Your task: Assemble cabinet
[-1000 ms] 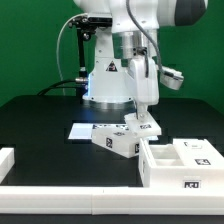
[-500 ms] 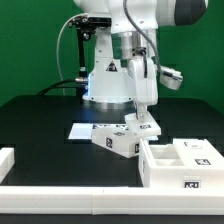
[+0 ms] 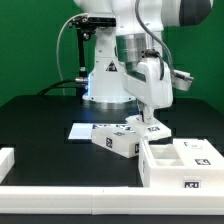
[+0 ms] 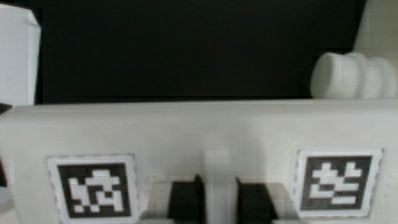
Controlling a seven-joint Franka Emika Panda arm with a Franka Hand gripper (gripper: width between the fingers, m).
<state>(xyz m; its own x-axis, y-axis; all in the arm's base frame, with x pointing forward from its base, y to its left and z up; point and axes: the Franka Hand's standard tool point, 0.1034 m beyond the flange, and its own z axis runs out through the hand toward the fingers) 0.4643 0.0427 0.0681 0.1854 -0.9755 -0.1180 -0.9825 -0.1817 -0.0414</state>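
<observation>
Arm shifted toward exterior view's right. Gripper (image 3: 151,124) low at small cabinet piece (image 3: 115,142), frame centre; cabinet box body (image 3: 180,165) lower right. Jaws narrow, hold unclear. Rigid, light, slick plastic: pinch thin wall.

1 cabinet body (image 3: 165,176), 2 smaller pcs (image 3: 118,142), 1 marker board (image 3: 80,130).
</observation>
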